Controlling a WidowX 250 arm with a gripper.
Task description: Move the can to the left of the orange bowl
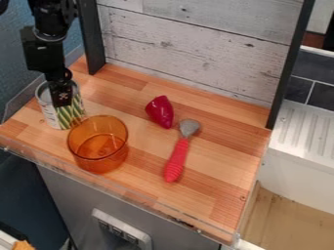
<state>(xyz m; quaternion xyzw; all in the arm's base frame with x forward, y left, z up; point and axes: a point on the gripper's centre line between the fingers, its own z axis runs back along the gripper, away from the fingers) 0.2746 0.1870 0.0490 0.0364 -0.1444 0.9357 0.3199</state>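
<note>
The can point(70, 115), silver with green stripes on its label, stands upright on the wooden surface in the upper left of the camera view. It is up and to the left of the orange bowl point(99, 152), a see-through one, with only a small space between them in this view. My black gripper point(61, 94) hangs down at the can, overlapping its top and hiding part of its upper side. Whether it holds the can is hard to see.
A dark red toy pepper point(160, 112) lies right of the can. Near the middle is a utensil with a red handle point(177, 161) and grey head. A whitewashed board wall point(196, 46) with black posts stands behind; a clear low edge runs along the front and left.
</note>
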